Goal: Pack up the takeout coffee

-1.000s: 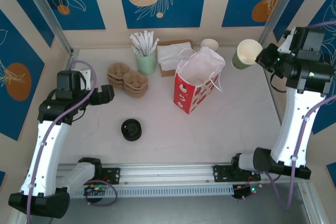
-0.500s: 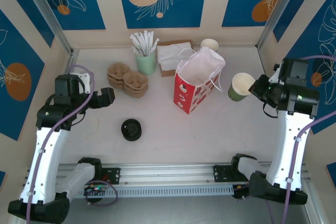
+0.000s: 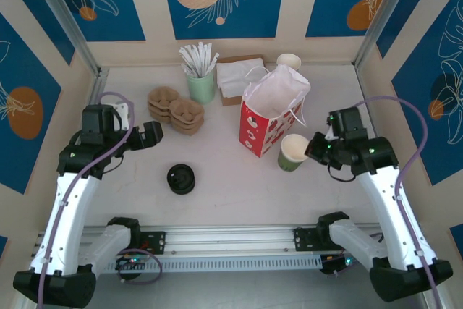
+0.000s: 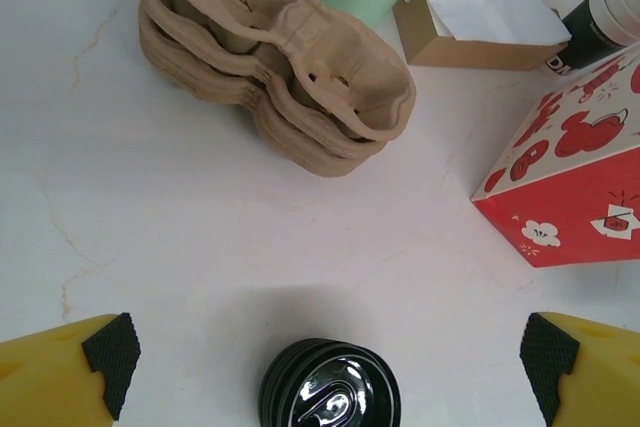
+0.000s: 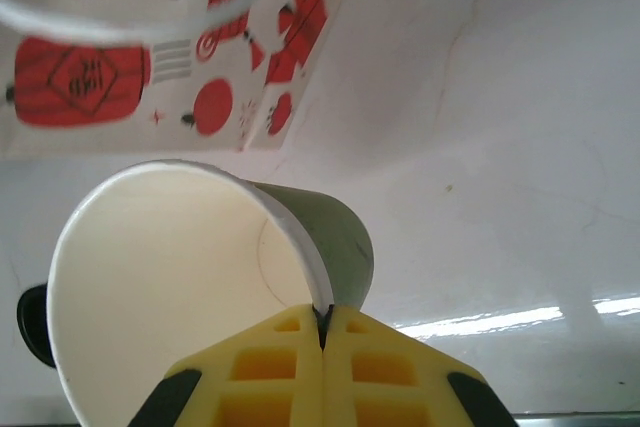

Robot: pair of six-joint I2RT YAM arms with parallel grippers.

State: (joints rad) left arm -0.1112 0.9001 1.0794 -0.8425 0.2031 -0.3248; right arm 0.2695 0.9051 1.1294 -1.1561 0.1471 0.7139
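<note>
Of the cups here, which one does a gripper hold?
The lidless green cup beside the red bag: the right gripper is shut on its rim. The cream cup behind the bag and the mint cup with sticks stand free.

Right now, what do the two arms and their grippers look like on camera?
Both arms have white links and black joints: left arm, right arm. A purple cable runs along each. The left gripper and right gripper have black bodies; their fingers are yellow.
</note>
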